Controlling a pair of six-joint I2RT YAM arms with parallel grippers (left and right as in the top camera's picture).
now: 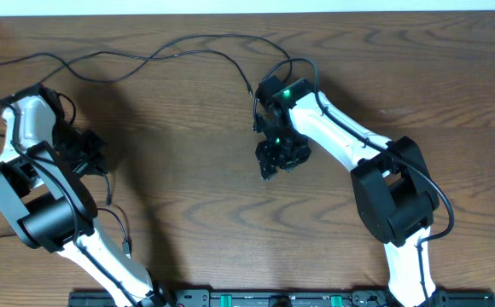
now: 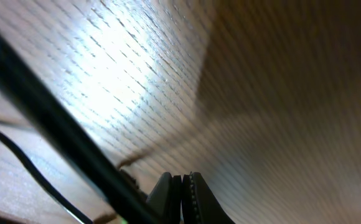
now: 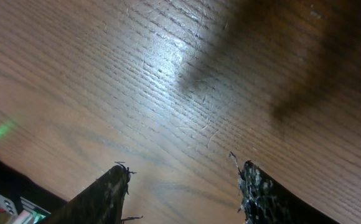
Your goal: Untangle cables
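Observation:
A long thin black cable [image 1: 171, 47] snakes across the far side of the table from the left edge, and its plug end lies close to the right arm. A second thin black cable [image 1: 119, 222] trails toward the front from beside my left gripper [image 1: 96, 158]. In the left wrist view my left gripper [image 2: 183, 186] is shut, its fingertips pressed together with nothing visible between them. A thin black cable [image 2: 25, 165] lies on the wood just to its left. My right gripper [image 3: 183, 174] hangs open over bare wood at the table's middle [image 1: 275, 162].
A thick, blurred black cord [image 2: 56, 118] crosses the left wrist view diagonally, close to the lens. The wooden table [image 1: 188, 188] has a white wall along its far edge. A black rail [image 1: 273, 298] runs along the front edge between the arm bases.

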